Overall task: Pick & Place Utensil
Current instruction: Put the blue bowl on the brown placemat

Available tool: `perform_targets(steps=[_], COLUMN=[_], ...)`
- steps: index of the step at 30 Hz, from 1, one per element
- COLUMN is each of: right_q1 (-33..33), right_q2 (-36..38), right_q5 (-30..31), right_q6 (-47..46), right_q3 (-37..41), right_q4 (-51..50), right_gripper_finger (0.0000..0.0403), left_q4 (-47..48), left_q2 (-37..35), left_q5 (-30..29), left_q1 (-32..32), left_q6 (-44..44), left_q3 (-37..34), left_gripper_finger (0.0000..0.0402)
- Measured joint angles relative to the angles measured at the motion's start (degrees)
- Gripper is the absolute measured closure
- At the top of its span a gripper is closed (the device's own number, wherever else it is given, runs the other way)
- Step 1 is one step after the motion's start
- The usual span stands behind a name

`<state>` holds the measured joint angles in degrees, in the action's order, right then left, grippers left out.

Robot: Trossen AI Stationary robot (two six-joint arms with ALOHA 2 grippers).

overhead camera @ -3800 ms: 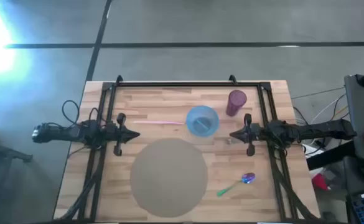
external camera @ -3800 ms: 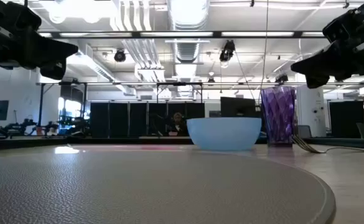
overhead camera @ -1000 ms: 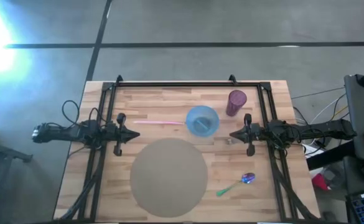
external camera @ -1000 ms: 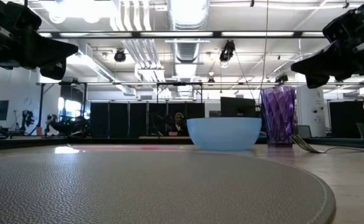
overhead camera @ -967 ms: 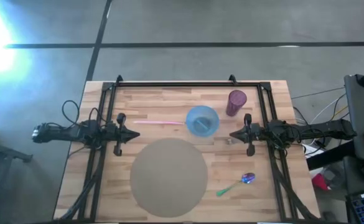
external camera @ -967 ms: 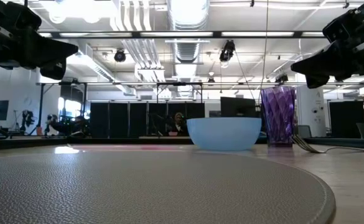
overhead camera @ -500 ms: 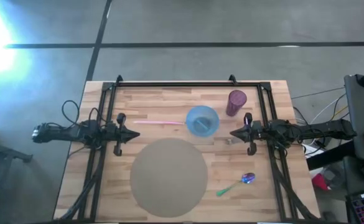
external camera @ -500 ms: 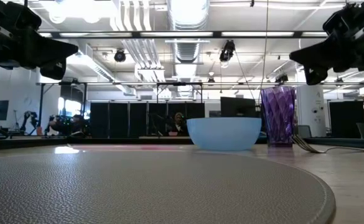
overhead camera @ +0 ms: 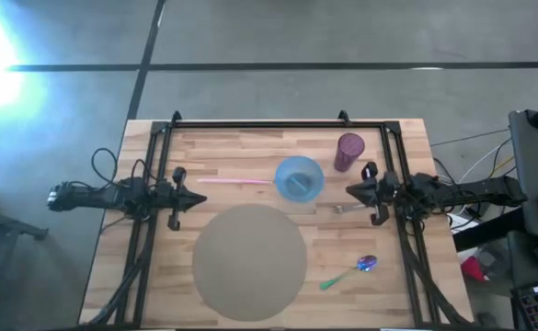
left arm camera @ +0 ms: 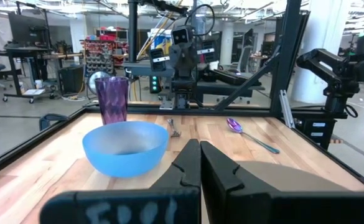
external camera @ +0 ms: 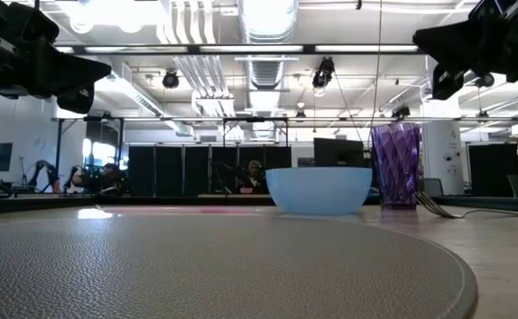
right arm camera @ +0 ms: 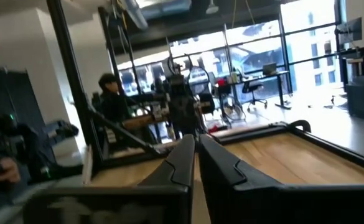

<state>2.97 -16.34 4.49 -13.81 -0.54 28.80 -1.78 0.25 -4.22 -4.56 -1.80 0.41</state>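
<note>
- My right jaws (overhead camera: pixel 349 191), nearly closed and empty, hover right of centre to start the reach.
- My left jaws (overhead camera: pixel 201 198) wait closed, centre-left.
- Green-handled metal spoon (overhead camera: pixel 349 272) lies lower right on the wooden bench (overhead camera: pixel 250 152).

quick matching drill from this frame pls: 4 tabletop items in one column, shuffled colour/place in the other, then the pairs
Items:
1. bowl
2. cup
3. straw
4. spoon

Descriptions:
A. pink, lying flat between the left gripper and the bowl
B. purple, upright, at the far right of the table
C. light blue, just beyond the round mat
D. green handle, lying to the right of the mat, on the near side

Pairs: 1-C, 2-B, 3-A, 4-D
</note>
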Motion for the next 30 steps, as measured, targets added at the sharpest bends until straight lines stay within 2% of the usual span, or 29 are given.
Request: perform_targets(steps=[7, 13, 20, 25, 30], right_q1=[0.0, 0.0, 0.1, 0.1, 0.1], right_q2=[-0.8, -4.8, -11.9, -18.4, -25.2], right_q5=[0.0, -0.3, -0.6, -0.7, -1.3], right_q6=[-2.6, -1.5, 2.8, 5.6, 8.2], right_q3=[-1.8, -8.1, -21.2, -31.6, -40.6], right_q4=[0.5, -2.0, -21.3, -35.3, -45.1], right_gripper_finger=[0.0302, 0.0245, 0.0209, 0.0209, 0.0215], left_q4=[0.1, 0.1, 0.1, 0.1, 0.1], left_q2=[0.0, 0.0, 0.0, 0.0, 0.0], left_q5=[0.4, 0.3, 0.2, 0.2, 0.2], left_q1=[0.0, 0.0, 0.0, 0.0, 0.0], left_q6=[-1.6, -1.6, -2.4, -3.4, -4.1], left_q3=[0.0, 0.0, 0.0, 0.0, 0.0], left_gripper_finger=[0.0401, 0.0401, 0.0401, 0.0401, 0.0401])
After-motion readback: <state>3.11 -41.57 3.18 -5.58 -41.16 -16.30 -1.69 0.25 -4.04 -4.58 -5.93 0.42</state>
